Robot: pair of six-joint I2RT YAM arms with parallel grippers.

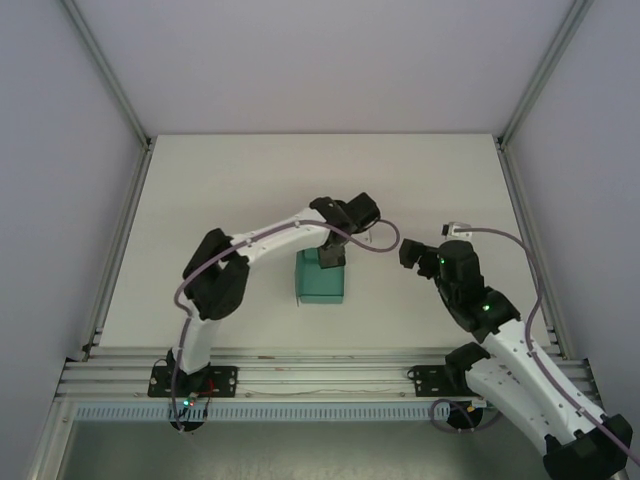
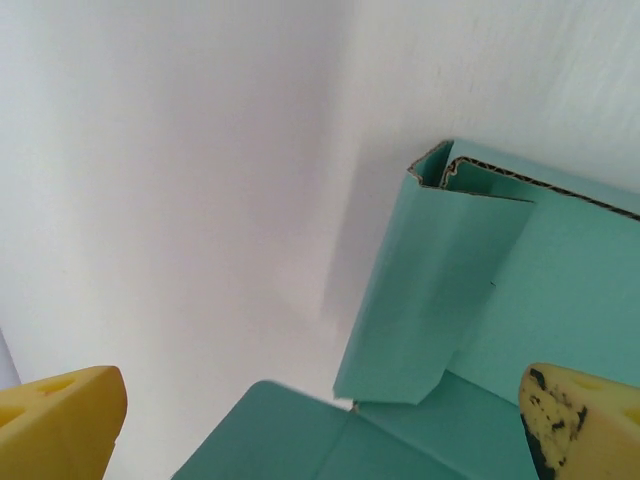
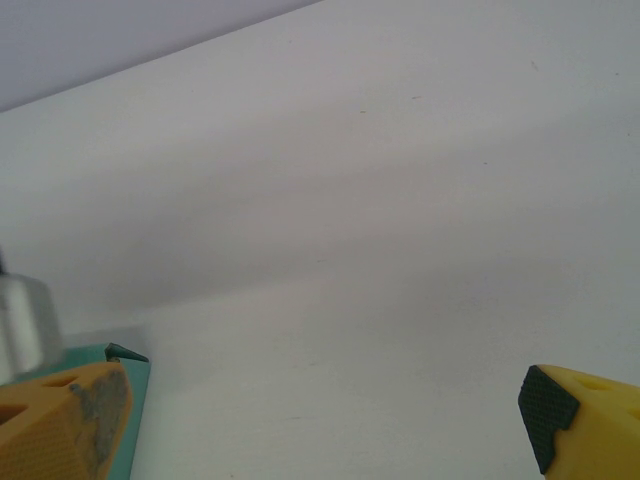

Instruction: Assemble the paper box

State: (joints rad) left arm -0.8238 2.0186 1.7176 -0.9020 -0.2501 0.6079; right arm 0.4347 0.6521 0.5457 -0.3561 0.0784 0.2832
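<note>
The paper box (image 1: 321,280) sat on the counter (image 1: 230,200), and I take everything else from it. My left claw (image 1: 333,255) hung over the box's far edge, its yellow fingers (image 2: 60,425) spread wide to either side of the card and gripping nothing. My right claw (image 3: 322,420) was off the box's right side, near it but not touching. It was open too, with bare counter between its tips and only a corner of the box beside one finger.

From my left wrist I saw one wall of the box standing, its raw corrugated edge doubled at the top. A long flap (image 2: 430,290) was folded over that wall and down inside, towards the box's floor. The flap leaned a little away from the wall and was not lying flat against it. I could not tell whether its lower end had caught in anything.

I judged the step in hand to be setting that wall: the fold was made, but the flap was not yet pressed home. The next move, as I read it, called for closing in on the box again, pushing the flap flat against the inside of the wall, and having my right claw steady the box's right side. Thin card would bow or spring back if pushed from one side alone.
</note>
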